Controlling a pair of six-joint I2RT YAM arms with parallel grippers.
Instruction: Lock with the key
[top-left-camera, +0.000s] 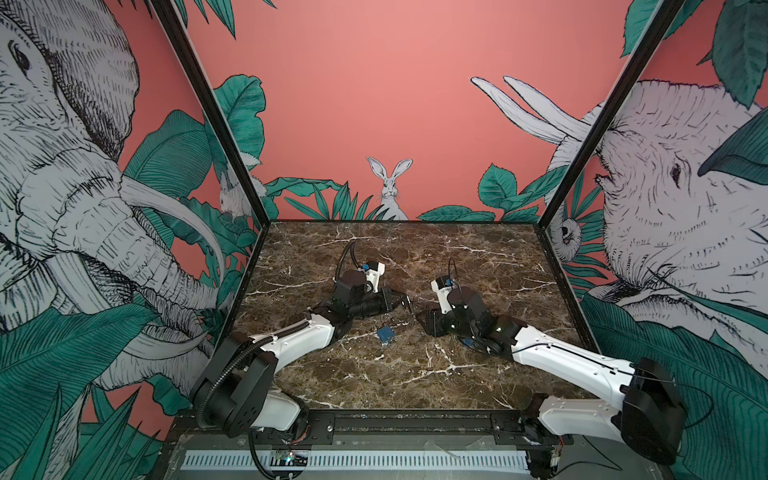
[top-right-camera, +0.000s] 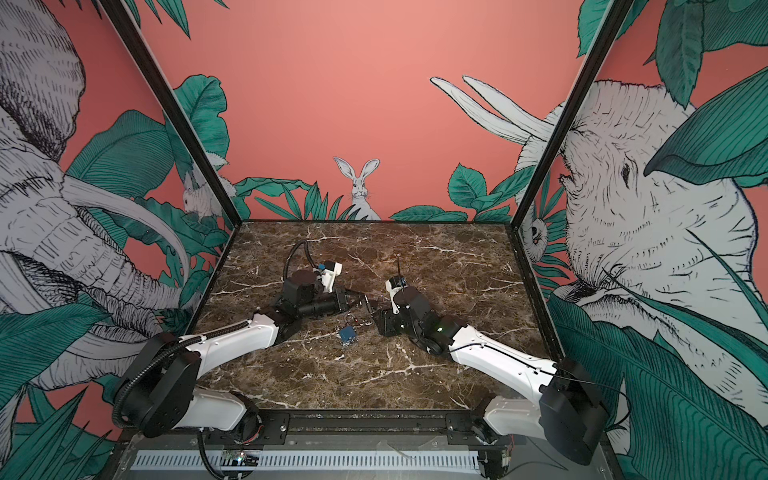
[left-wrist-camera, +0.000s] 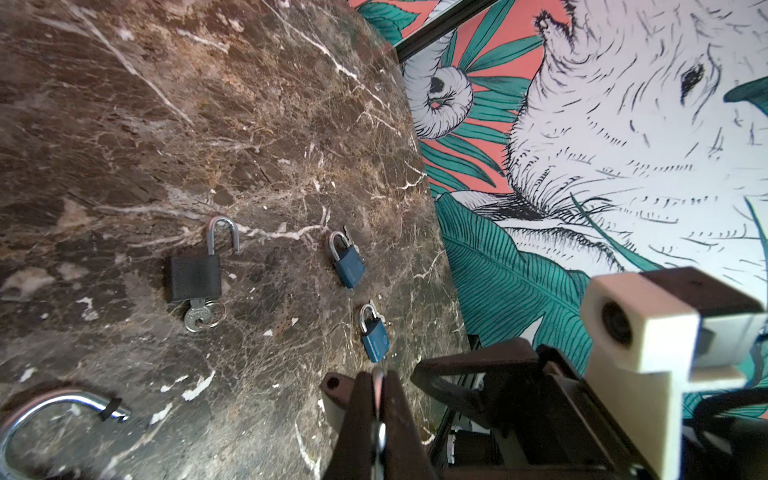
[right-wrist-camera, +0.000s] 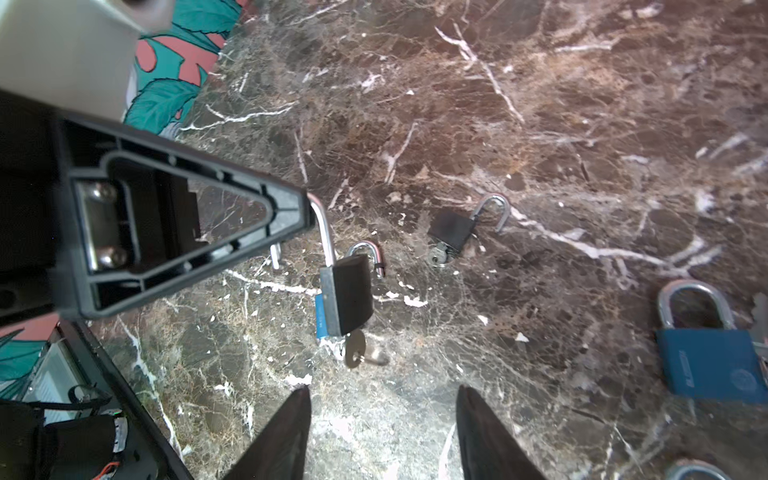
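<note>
Left jaws: pressed together, pinching the shackle (right-wrist-camera: 326, 232) of a black padlock (right-wrist-camera: 353, 291) and holding it clear of the table (top-left-camera: 457, 257). In the left wrist view a thin strip of metal shows between the closed tips.

Shackle stands open. One leg sits in the body and the free end shows beside the left finger. Body hangs tilted, keyhole end lowest.

Key (right-wrist-camera: 354, 350): seated in the keyhole at the bottom of the held padlock, with a ring dangling from it.

Right jaws: spread wide, holding nothing. They point toward the key end of the hanging padlock and do not touch it. In both top views the two arms meet near mid-table.

Also on the table:
- A blue padlock (top-left-camera: 385, 333) lies just below the held one, shackle open.
- A second black padlock (left-wrist-camera: 194, 277) lies flat, shackle open, with its own key (left-wrist-camera: 198, 318) inserted.
- Two more blue padlocks (left-wrist-camera: 349, 268) (left-wrist-camera: 375, 340) lie near each other, shackles closed.
</note>
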